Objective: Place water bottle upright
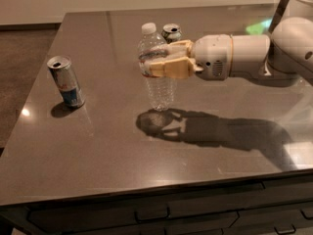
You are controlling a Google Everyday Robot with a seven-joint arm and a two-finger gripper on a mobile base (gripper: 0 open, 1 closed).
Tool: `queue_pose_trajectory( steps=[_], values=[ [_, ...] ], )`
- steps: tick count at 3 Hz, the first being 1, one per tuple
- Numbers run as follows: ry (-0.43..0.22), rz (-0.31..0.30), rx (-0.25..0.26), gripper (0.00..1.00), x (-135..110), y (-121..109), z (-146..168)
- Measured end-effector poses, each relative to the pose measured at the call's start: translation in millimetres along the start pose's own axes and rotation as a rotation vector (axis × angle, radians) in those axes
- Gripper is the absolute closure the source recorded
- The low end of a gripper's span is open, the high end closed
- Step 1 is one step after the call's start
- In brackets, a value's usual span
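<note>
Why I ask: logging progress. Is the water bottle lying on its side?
No: the water bottle stands cap-up, the gripper shut around its upper half.

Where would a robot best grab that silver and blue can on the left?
Probably around the middle of its wall, coming in level from the side facing the hand. The silver-blue can stands upright with nothing close by, and its straight round sides suit a sideways pinch better than the open top. That hand is over mid-table, shut on the upright water bottle.

Dark glossy bench (pixel 107 151) carries an upright silver-blue slim can (pixel 66 81) at left and a green-white can (pixel 171 32) at the back. The clear ribbed water bottle (pixel 159 89), gripped by the claw (pixel 150 63) at mid-bench, seems to touch down.
</note>
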State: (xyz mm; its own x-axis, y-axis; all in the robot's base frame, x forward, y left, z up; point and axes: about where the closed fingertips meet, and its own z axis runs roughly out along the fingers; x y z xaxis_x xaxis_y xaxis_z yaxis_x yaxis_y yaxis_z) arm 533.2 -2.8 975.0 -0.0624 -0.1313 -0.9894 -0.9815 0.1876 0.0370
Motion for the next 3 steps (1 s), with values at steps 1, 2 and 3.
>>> queue_pose_trajectory(
  steps=[1,2,3],
  values=[
    [-0.099,0.012,0.011,1.00,6,-5,-5],
    [-0.163,0.014,0.019,1.00,14,-8,-9],
    [-0.188,0.001,0.043,0.83,20,-9,-12]
  ],
)
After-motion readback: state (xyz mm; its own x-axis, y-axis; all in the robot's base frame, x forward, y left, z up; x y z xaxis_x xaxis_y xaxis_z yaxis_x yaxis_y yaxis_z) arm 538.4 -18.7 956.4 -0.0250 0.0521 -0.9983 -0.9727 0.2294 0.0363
